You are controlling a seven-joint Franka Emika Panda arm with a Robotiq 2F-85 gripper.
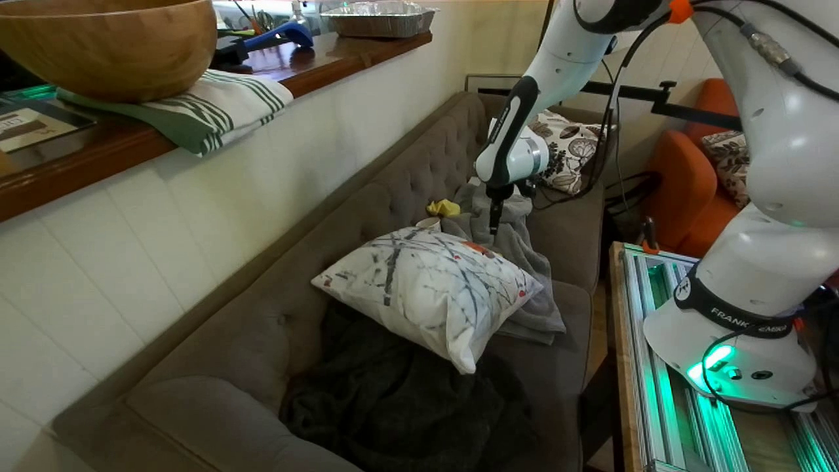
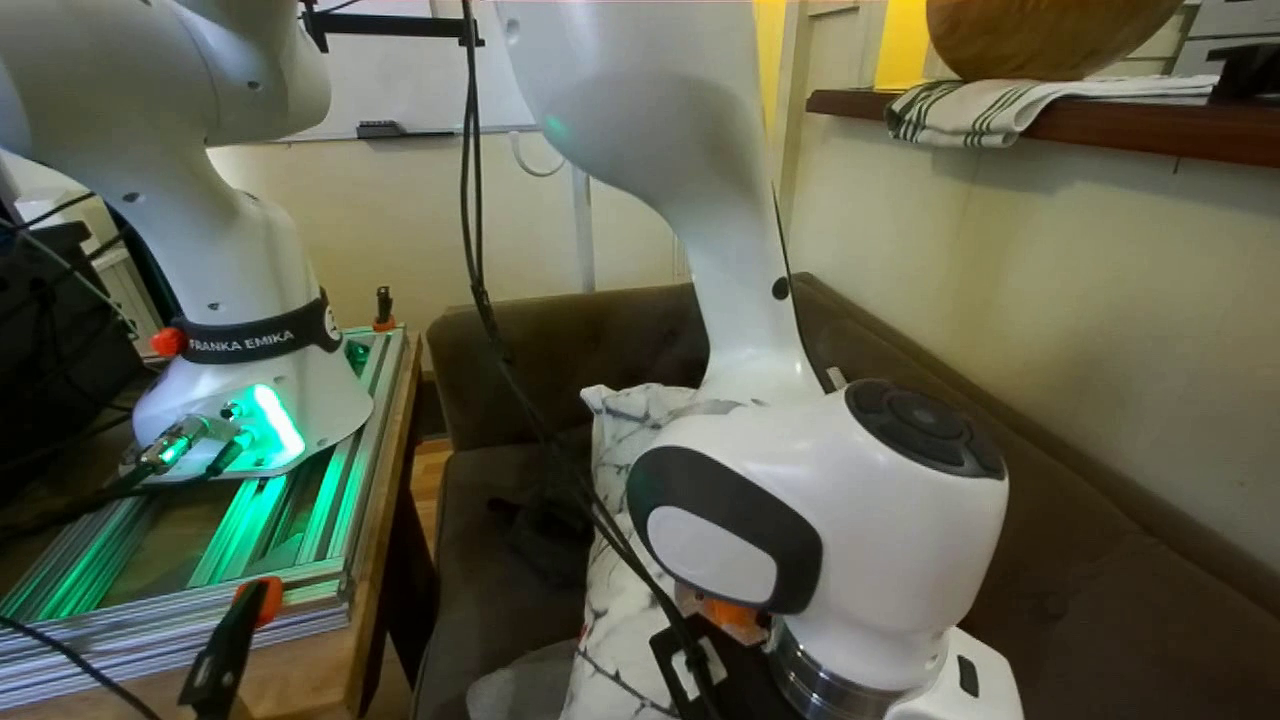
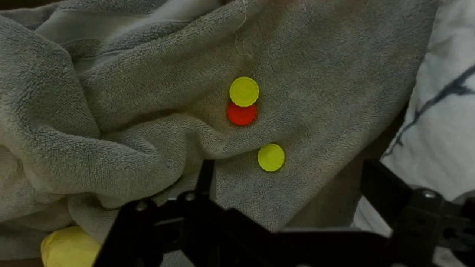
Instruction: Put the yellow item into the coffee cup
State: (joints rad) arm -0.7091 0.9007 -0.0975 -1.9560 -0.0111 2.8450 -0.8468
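Expect the yellow lump [image 1: 444,208] to be light and soft: in an exterior view it looks crumpled, more like cloth than anything hard, so it should give under pressure rather than slip or break. Take hold across a raised fold near its middle, with modest force; a pinch at the very edge might only drag out a corner. It shows small from outside, and the wrist view cuts it off at the bottom, so treat its material as a fair guess.

It lies by the edge of the grey towel [image 1: 531,269] on the surface [image 1: 567,219]. From it, the coffee cup [image 1: 429,224] is near, between seven and eight o'clock, its lower part hidden by the patterned cushion [image 1: 426,282].

Your end effector [image 3: 287,176] hangs over the towel with its fingers spread wide and nothing pinched. In the wrist view the lump sits well off to one side of it, between eight and nine o'clock, outside the nearer finger. In the exterior view it is between nine and ten o'clock from your fingertips.

Toward eleven o'clock in the wrist view you have the lower yellow disc [image 3: 271,157], then the upper yellow disc [image 3: 244,91] overlapping a red disc [image 3: 241,115]; settle that the lump is your target before moving.
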